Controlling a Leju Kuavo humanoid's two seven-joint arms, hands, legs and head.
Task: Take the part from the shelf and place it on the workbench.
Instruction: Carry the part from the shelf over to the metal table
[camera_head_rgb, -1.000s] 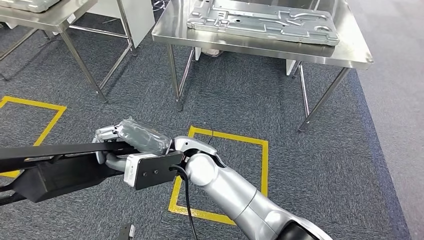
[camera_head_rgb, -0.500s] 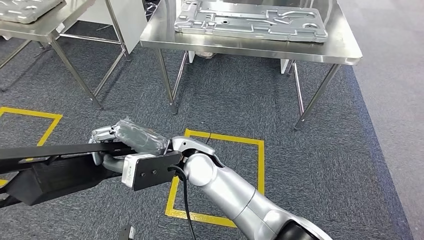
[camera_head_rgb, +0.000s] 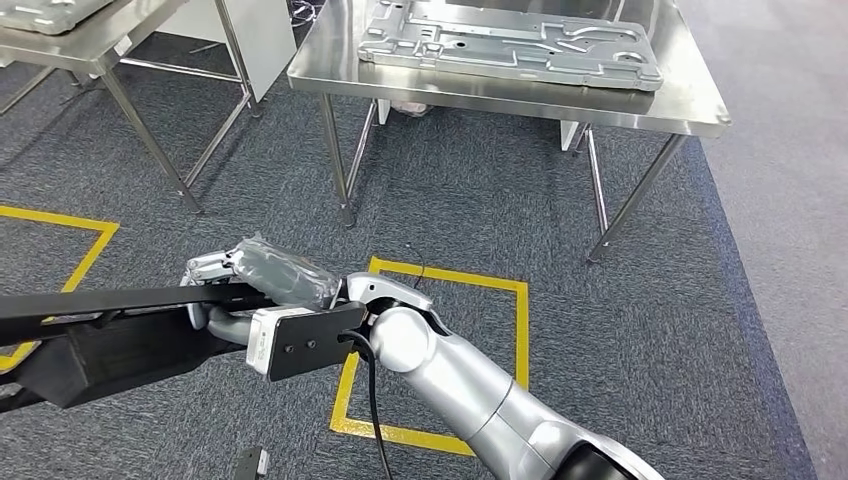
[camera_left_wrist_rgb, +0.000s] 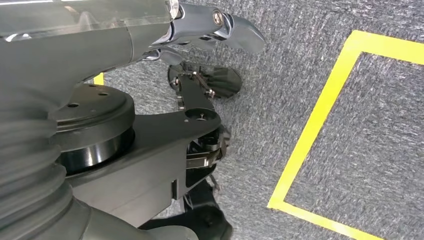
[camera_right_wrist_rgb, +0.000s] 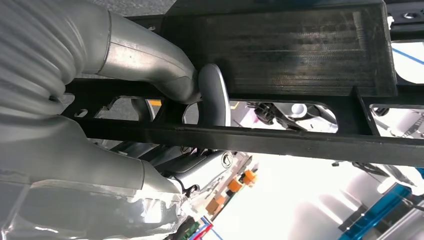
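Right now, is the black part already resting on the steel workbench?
No: the right hand holds the black part low over the carpet, short of the workbench.

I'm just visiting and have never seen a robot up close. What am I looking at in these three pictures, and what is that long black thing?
All three pictures come from cameras on a two-legged humanoid robot. The head view looks forward and down from high on its body; the other two sit at its wrists, close behind each hand, so they look tilted. The silver arm ends in the right hand, which grips a long black part; the right wrist view shows its fingers hooked around a black bar of it. The left hand appears close up above grey carpet with yellow tape lines. Whether it holds anything is unclear. Ahead stands a steel workbench carrying a flat metal plate.
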